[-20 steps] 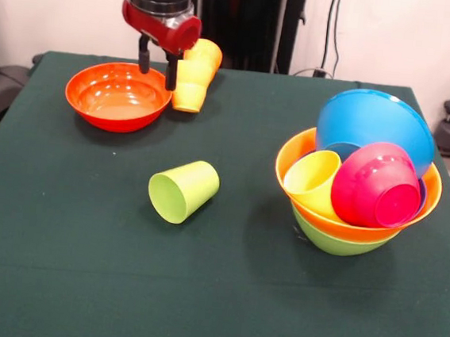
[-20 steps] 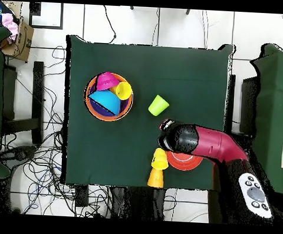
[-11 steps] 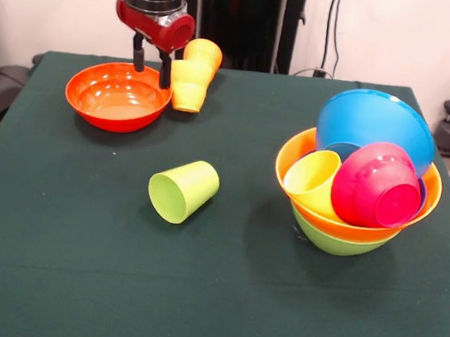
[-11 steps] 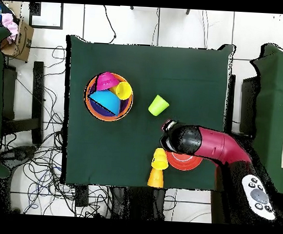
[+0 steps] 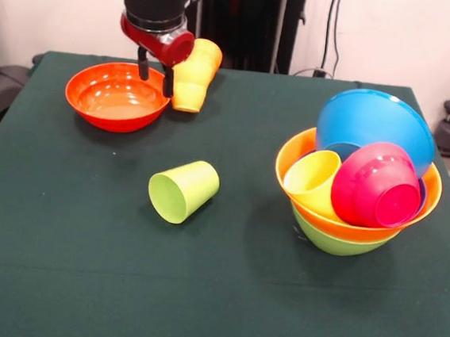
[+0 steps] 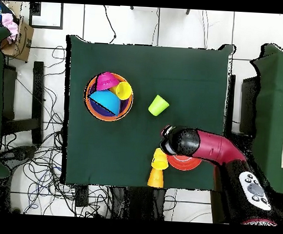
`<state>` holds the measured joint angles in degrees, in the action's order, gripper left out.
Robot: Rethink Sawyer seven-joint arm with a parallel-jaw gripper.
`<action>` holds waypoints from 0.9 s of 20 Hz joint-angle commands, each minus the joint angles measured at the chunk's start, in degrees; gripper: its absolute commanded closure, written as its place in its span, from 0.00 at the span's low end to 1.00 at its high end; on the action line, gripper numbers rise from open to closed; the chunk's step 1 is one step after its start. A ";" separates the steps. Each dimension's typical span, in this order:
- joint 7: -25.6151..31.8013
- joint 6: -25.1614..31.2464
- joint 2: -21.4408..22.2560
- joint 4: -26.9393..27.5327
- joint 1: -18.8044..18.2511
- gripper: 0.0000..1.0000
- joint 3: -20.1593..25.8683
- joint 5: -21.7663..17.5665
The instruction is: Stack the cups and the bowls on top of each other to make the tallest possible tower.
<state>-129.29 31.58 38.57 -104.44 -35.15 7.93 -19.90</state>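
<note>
Hovering over the gap between the red-orange bowl (image 5: pixel 117 95) and the yellow cup (image 5: pixel 192 84), our claw (image 5: pixel 156 73) hangs with its two dark prongs spread and nothing between them, near the bench's (image 5: pixel 221 295) far edge in the front view. We judge the tower barely begun: the yellow cup lies nested with an orange cup (image 5: pixel 206 54) beside that bowl, a lime green cup (image 5: pixel 183 190) lies on its side mid-bench, and toward the right edge a large orange bowl (image 5: pixel 306 156) sits in a lime green bowl (image 5: pixel 334 241), holding a blue bowl (image 5: pixel 373 123), a magenta bowl (image 5: pixel 377 185) and another yellow cup (image 5: pixel 312 179) jumbled rather than stacked. Any purple bowl is mostly hidden. From overhead, the arm covers much of the red-orange bowl.
</note>
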 commanded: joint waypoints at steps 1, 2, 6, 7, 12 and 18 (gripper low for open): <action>0.89 -6.00 -6.40 1.47 0.89 0.00 0.37 -5.42; 0.67 -6.39 -6.93 1.71 1.04 0.00 0.07 -5.73; 0.09 -7.90 -8.87 2.64 1.31 0.00 -0.79 -6.70; -0.02 -8.26 -9.35 2.89 1.33 0.00 -0.95 -6.90; -0.25 -9.86 -11.06 4.53 1.85 0.00 -1.65 -7.40; 0.28 -10.70 -13.42 7.42 1.84 0.00 -1.78 -7.38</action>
<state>-129.29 24.96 28.39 -103.39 -34.99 4.33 -23.94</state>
